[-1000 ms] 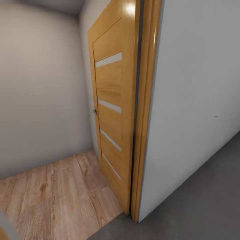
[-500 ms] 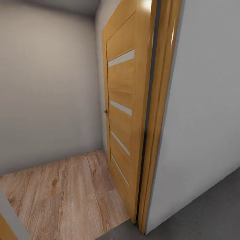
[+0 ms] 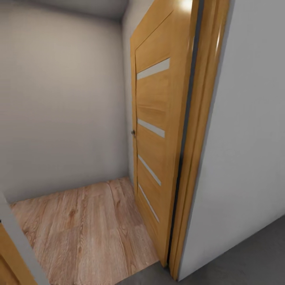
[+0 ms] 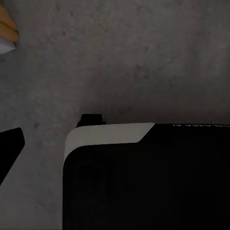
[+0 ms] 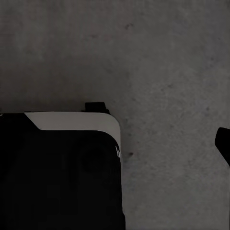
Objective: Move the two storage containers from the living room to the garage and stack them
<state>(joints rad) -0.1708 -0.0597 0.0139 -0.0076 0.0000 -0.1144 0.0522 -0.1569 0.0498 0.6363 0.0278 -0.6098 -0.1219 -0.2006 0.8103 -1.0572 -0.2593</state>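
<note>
We stand on the floor (image 3: 253, 257) of the garage, facing an open wooden door (image 3: 158, 130) with a wood plank floor (image 3: 83, 229) beyond it. No storage container is in sight from here. We judge those thin-walled bins light but flexible, best taken by a long rim. Both wrist views look straight down past our dark base (image 4: 148, 177) at concrete; whether either pincer is released or clenched we cannot tell
</note>
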